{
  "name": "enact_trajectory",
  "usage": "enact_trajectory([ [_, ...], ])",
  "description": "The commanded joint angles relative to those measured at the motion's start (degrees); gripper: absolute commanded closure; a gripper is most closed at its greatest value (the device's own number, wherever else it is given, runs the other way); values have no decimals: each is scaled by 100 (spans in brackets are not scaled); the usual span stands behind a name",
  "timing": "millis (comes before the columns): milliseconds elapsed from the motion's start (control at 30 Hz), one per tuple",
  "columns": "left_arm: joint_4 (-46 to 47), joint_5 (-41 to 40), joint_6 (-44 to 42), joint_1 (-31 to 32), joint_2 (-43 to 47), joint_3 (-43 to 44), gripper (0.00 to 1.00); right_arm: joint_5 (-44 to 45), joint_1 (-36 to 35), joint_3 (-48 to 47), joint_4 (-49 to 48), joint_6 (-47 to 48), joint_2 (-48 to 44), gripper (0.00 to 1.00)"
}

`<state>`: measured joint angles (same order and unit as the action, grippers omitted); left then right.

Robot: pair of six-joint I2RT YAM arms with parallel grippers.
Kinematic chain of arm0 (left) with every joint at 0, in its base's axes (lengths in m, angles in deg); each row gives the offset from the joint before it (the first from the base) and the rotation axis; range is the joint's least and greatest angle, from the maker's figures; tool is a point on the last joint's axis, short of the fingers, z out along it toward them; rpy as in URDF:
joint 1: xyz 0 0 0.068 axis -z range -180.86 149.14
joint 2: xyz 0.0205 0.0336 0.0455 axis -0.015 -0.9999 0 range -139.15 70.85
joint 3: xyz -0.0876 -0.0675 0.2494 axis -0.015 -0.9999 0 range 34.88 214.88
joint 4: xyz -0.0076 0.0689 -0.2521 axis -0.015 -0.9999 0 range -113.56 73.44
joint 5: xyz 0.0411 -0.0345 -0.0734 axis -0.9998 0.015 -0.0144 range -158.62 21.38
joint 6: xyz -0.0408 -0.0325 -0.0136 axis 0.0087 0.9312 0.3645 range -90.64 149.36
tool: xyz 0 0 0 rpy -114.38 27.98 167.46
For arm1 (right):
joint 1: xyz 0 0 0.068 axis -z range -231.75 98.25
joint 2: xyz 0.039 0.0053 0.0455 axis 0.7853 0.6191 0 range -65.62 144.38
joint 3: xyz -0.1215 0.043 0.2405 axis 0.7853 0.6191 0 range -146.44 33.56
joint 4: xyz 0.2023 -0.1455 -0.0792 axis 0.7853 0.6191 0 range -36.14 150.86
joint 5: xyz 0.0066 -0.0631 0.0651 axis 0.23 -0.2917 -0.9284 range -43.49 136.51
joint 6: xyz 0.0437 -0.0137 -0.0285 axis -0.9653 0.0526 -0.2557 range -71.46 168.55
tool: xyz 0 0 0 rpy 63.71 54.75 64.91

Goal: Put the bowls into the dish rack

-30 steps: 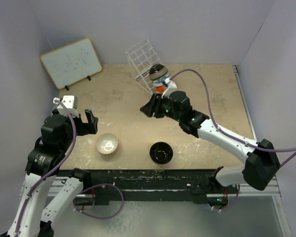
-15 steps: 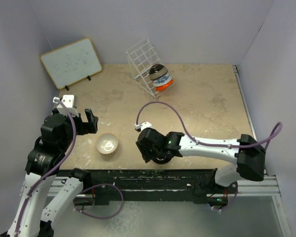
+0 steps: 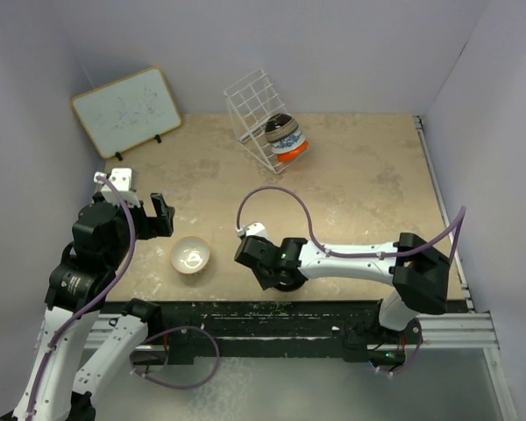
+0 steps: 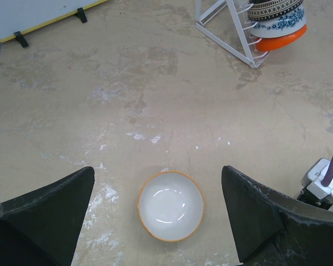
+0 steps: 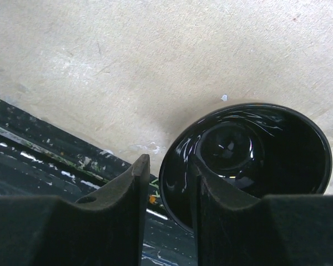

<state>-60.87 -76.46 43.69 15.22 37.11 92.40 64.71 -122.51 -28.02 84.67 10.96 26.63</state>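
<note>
Here, at the right tool (image 5: 167,160): set astride the rim of the black bowl (image 5: 250,149) by the table (image 5: 100,55) edge, likely for a rim pinch; cannot tell whether clamped. At the left tool (image 4: 158,169): spread wide above the cream bowl (image 4: 170,206), apparently waiting. Farther off, three bowls (image 3: 283,139) nested in the tilted dish rack (image 3: 252,98). On the whiteboard (image 3: 127,110), scribbles unreadable.

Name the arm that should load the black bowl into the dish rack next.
Right. The right gripper straddles the rim of the black bowl, with its fingers not yet closed on it. The left gripper hangs open above the pale-inside bowl, farther from the black one.
</note>
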Motion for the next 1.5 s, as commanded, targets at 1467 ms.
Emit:
enact_trajectory([
  [1467, 57, 46, -68, -38, 16, 283, 1, -3667, 4709, -1077, -12898, -4311, 1240, 100],
])
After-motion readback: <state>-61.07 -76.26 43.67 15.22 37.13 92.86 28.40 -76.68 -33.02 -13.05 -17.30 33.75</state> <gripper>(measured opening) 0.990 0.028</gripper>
